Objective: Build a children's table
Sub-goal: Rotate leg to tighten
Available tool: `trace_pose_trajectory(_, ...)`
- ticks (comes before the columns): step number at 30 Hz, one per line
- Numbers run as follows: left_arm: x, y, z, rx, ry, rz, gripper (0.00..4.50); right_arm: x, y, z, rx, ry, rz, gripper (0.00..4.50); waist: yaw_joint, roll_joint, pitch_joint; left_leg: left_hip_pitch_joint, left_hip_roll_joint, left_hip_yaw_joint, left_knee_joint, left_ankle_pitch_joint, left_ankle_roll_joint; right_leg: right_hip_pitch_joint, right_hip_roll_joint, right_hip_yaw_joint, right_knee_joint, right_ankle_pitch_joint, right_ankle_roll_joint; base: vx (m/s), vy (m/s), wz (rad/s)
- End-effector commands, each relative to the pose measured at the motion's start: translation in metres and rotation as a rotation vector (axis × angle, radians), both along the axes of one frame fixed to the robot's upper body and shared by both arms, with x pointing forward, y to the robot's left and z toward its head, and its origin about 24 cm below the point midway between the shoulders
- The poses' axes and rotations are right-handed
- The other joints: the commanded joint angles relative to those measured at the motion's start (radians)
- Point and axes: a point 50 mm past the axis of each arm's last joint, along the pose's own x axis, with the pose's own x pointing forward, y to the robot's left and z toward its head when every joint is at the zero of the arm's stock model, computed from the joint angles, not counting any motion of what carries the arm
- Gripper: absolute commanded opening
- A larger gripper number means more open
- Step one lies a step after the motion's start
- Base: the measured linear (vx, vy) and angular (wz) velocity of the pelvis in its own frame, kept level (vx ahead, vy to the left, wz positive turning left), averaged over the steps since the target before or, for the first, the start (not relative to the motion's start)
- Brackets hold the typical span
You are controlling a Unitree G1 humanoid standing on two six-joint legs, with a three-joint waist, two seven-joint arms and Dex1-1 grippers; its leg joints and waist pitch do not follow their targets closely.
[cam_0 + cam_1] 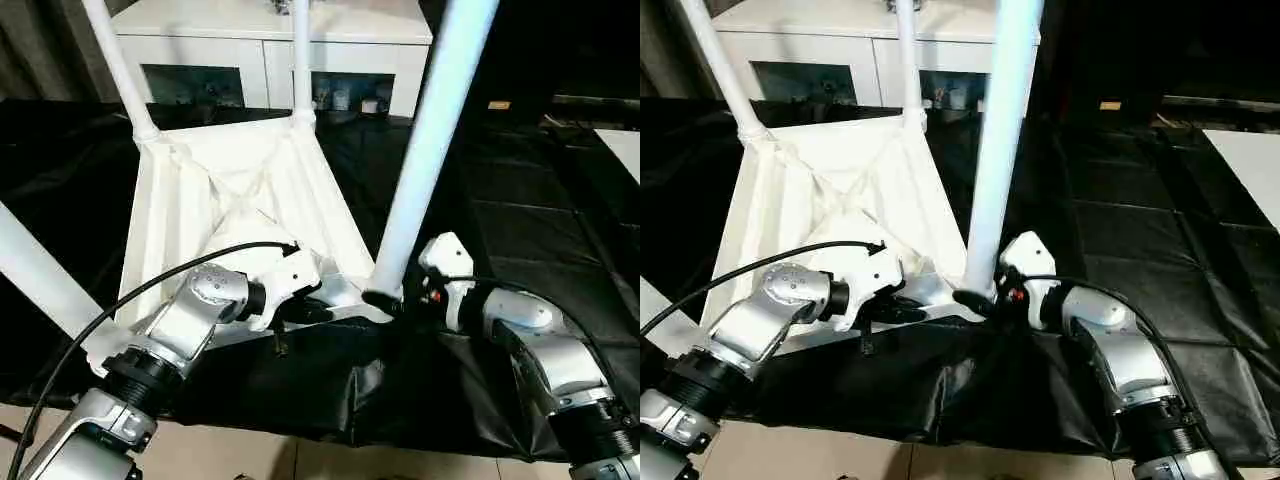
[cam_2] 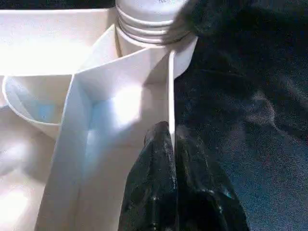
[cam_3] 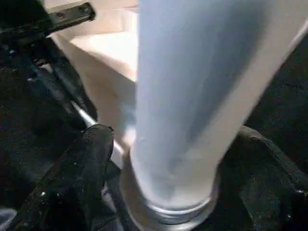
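The children's table lies upside down on the black cloth, its ribbed underside facing up. Four white legs stand in its corners: far left, far right, near left and near right. My left gripper is shut on the near rim of the top; in the left wrist view its black fingers pinch the thin rim wall just beside the near right leg's threaded base. My right gripper is closed around the foot of the near right leg, one finger on each side.
A white cabinet with glass-fronted compartments stands behind the work. Black cloth covers the bench and hangs over its near edge above the pale floor. A white panel lies at the far right.
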Motion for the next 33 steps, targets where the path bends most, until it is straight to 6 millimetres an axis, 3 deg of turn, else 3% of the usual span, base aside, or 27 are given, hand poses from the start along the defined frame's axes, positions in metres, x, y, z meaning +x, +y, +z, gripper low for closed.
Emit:
trace_pose_trajectory(1, -0.005, -0.003, -0.002, 0.011, 0.018, -0.04, 0.0, -0.003, -0.001, 0.0, -0.019, -0.004, 0.031, 3.83, 0.001, -0.008, -0.057, 0.01, 0.038, -0.007, -0.074, -0.241, 0.061, 0.046, -0.03, 0.016, -0.052, -0.167, -0.254, 0.0, 0.0, 0.0)
trace_pose_trajectory(3, -0.005, -0.002, -0.002, 0.011, 0.019, -0.042, 0.0, -0.003, -0.002, 0.0, -0.019, -0.002, 0.034, 3.83, 0.0, -0.008, -0.057, 0.01, 0.038, -0.007, -0.074, -0.242, 0.061, 0.046, -0.03, 0.016, -0.052, -0.174, -0.254, 0.0, 0.0, 0.0)
trace_pose_trajectory(19, -0.005, 0.003, -0.003, 0.024, 0.025, -0.027, 0.0, -0.004, -0.007, -0.003, -0.035, 0.024, 0.064, 2.39, 0.001, -0.009, -0.059, 0.011, 0.038, -0.007, -0.071, -0.235, 0.066, 0.047, -0.029, 0.015, -0.051, -0.167, -0.259, 0.0, 0.0, 0.0)
trace_pose_trajectory(27, -0.003, 0.004, -0.005, 0.032, 0.028, 0.005, 0.0, -0.003, -0.008, -0.011, -0.057, 0.049, 0.023, 2.14, 0.003, -0.008, -0.059, 0.011, 0.038, -0.007, -0.069, -0.22, 0.074, 0.047, -0.029, 0.015, -0.05, -0.164, -0.263, 0.0, 0.0, 0.0)
trace_pose_trajectory(30, 0.002, 0.001, -0.006, 0.029, 0.022, 0.058, 0.0, 0.005, -0.008, -0.016, -0.072, 0.05, -0.079, 2.11, 0.0, -0.008, -0.054, 0.012, 0.037, -0.007, -0.074, -0.259, 0.059, 0.045, -0.029, 0.014, -0.055, -0.219, -0.254, 0.0, 0.0, 0.0)
trace_pose_trajectory(33, 0.012, -0.007, -0.006, 0.016, 0.002, 0.168, 0.0, 0.016, -0.003, -0.022, -0.05, 0.062, -0.257, 2.09, -0.014, -0.01, -0.048, 0.014, 0.032, -0.012, -0.08, -0.354, 0.011, 0.037, -0.028, 0.011, -0.067, -0.386, -0.21, 0.0, 0.0, 0.0)
